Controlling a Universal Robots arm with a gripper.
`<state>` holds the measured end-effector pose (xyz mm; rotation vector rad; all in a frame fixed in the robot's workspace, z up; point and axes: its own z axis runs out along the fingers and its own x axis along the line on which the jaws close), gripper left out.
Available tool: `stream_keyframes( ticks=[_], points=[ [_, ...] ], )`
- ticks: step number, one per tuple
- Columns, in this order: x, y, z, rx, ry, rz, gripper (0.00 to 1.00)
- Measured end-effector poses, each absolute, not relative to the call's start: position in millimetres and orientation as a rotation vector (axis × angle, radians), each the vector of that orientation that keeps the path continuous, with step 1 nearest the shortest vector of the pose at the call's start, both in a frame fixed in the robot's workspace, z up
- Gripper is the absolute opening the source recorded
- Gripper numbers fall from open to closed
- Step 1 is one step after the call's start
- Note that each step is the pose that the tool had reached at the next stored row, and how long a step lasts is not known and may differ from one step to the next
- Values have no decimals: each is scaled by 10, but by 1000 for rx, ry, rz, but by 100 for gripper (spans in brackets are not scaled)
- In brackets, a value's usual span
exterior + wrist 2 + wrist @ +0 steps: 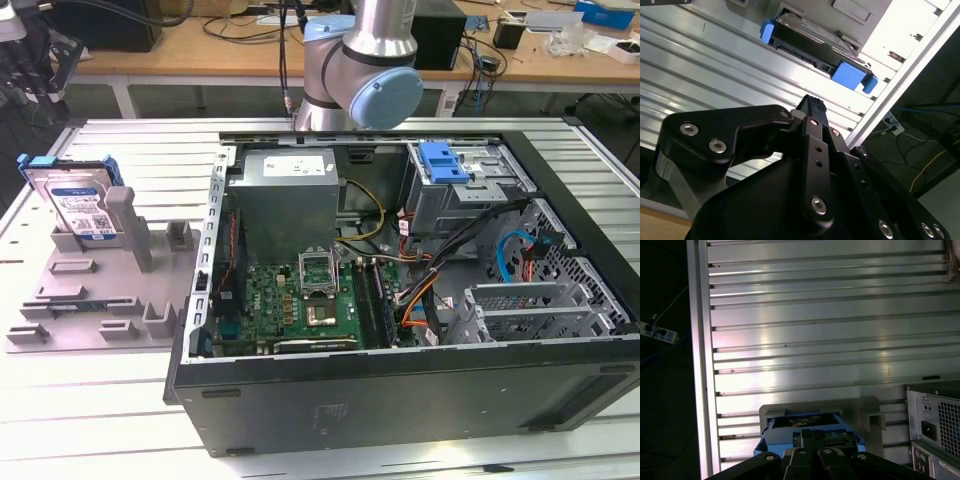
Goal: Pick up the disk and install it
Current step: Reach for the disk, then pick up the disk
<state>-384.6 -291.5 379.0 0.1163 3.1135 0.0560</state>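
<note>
The disk (80, 205) is seen standing tilted in a grey holder (90, 300) on the ribbed aluminium tabletop (90, 420), at the exterior view's left of the open computer case (400, 395). In both wrist views its blue carrier frame (847, 75) is shown beyond the gripper (812, 104), apart from it. The fingers (807, 437) are closed together with nothing held. The arm (365, 70) is seen behind the case, above the grey power supply (285, 195).

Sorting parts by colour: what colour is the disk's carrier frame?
Bright blue; the disk shows it best in the second wrist view.
</note>
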Motion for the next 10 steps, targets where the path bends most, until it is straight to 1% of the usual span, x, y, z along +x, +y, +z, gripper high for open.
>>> stream_keyframes(
  ticks=[10],
  points=[
    [-3846, -2915, 3790, 116, 3114, 54, 11]
  ],
)
